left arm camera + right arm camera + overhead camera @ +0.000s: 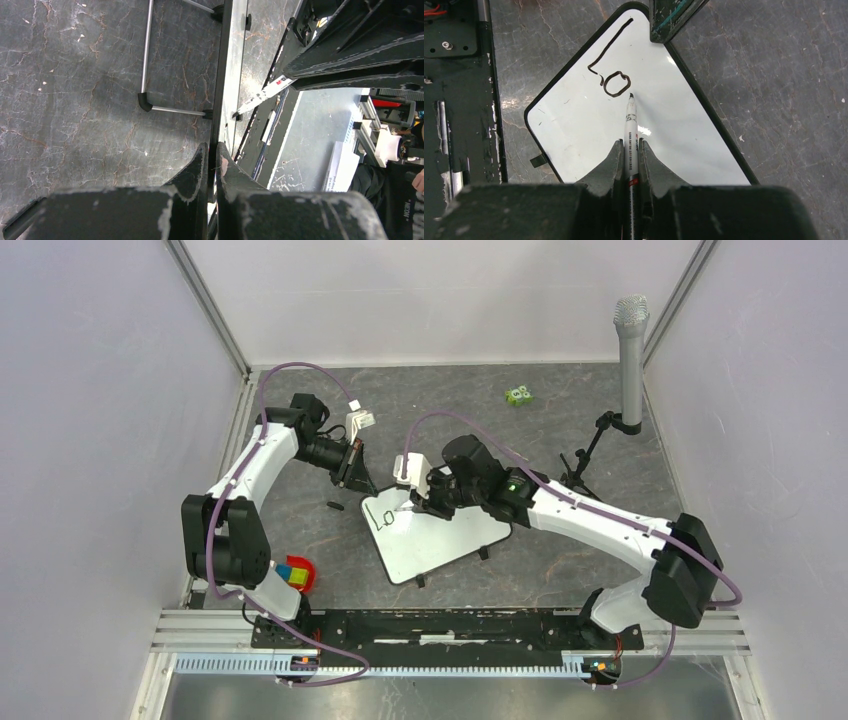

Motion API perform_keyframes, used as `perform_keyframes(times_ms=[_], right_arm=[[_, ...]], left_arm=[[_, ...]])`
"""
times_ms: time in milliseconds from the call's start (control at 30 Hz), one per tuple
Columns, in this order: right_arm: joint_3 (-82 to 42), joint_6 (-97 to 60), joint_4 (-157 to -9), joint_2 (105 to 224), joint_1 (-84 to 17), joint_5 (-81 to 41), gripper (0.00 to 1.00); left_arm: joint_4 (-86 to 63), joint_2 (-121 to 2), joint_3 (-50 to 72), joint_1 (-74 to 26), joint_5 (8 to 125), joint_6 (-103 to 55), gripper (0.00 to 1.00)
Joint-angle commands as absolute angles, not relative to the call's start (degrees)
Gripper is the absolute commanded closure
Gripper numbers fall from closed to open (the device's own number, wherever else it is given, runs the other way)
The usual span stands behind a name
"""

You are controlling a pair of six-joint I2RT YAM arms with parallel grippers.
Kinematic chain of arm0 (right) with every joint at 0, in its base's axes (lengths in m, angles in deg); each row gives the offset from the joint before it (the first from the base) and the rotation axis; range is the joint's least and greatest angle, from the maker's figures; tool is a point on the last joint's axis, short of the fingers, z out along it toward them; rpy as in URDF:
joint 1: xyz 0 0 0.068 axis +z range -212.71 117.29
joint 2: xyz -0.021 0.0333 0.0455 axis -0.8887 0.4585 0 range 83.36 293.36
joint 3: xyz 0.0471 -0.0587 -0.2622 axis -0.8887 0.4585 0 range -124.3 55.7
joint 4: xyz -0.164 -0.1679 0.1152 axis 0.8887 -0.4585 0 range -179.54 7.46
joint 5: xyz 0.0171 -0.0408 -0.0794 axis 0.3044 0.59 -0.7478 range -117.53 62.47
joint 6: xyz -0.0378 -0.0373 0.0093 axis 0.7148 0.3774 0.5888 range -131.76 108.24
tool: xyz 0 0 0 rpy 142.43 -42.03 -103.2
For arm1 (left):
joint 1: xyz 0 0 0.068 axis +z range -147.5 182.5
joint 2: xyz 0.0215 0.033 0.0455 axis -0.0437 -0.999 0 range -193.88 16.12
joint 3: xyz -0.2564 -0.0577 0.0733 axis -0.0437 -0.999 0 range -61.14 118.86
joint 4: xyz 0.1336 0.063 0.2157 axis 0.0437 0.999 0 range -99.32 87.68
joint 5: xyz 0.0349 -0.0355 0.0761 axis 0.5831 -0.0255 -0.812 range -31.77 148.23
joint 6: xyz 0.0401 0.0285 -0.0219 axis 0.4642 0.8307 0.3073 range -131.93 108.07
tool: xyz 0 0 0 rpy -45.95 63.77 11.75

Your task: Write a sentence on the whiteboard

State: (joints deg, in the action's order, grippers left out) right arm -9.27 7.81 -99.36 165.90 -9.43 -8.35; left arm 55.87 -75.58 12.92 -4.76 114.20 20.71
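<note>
The whiteboard (445, 538) lies tilted on the dark table, white with a thin black frame. Black marker letters "Lo" (380, 517) stand near its upper left corner, also in the right wrist view (610, 79); the rest of the sentence is not there. My right gripper (420, 502) is shut on a white marker (630, 125), its tip on the board (574, 130) just right of the "o". My left gripper (357, 477) is shut on the board's frame at the far corner (214, 155). The board shows edge-on in the left wrist view (234, 60), with the marker (262, 94) against it.
A grey microphone (630, 350) on a small black stand (590, 462) is at the back right. A small green object (519, 395) lies at the back. A red bowl with coloured blocks (298, 575) sits near the left arm's base. A small black cap (336, 505) lies left of the board.
</note>
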Motion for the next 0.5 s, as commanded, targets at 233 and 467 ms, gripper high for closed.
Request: perform_keyframes(times_ms=[233,467], right_arm=[[-9.36,8.54,-96.48,167.64,-9.54,-10.59,1.00],[-6.42,9.06,-96.60,166.04,-9.63,-11.75,1.00]], left_arm=[[57.04,-74.76,12.56,-5.99,111.69,22.40,0.98],[57.04,-74.76,12.39,-6.02,111.59,22.46,0.98]])
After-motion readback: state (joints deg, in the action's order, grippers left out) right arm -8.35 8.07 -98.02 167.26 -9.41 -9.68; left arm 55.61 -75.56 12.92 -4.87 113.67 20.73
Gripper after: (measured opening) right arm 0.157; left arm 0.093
